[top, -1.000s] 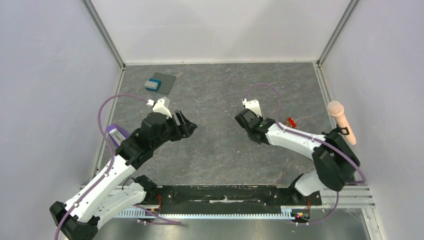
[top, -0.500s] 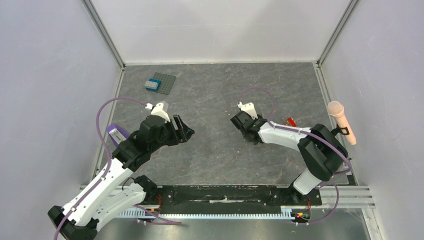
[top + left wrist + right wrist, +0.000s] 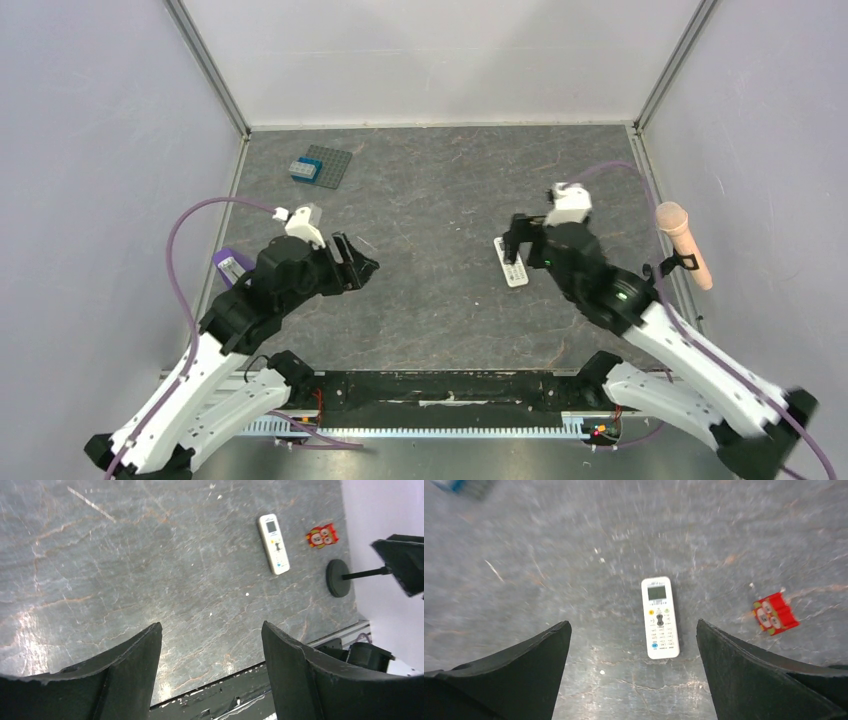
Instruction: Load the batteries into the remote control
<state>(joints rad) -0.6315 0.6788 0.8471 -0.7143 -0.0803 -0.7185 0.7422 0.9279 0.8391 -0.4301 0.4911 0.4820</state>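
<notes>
Remote (image 3: 511, 264) lies flat on the table (image 3: 430, 190), right of centre, buttons and display up. From the right wrist I read it plainly: remote (image 3: 660, 617) runs lengthwise away from the camera, display window at the far end, a blue button at the near end. Nothing touches it.

Right gripper (image 3: 524, 244) hangs over the table and partly overlaps the remote in the top view; I can't tell how high it sits. Jaws spread wide, nothing between them. In the wrist view of the right gripper (image 3: 633, 624), the remote shows in the gap between the two fingers (image 3: 524, 675), nearer the one at the picture's right. That picture is smeared toward its edges.

Left gripper (image 3: 366, 264) is over the left half of the table, well apart from the remote. Jaws spread, empty. Its own view of the left gripper (image 3: 211, 627) shows bare veined tabletop below and the remote (image 3: 274, 544) far off at upper right.

Red-and-white item (image 3: 775, 616) lies near the remote, not touching it.

Microphone (image 3: 683, 243) sits tilted in a holder at the table's right edge. A round black base (image 3: 338, 571) with a rod shows near that edge.

Blue brick (image 3: 305, 169) rests on a grey plate (image 3: 332, 160) toward the far left corner.

Purple item (image 3: 230, 265) lies at the left edge beside the left arm; I can't tell what it is.
</notes>
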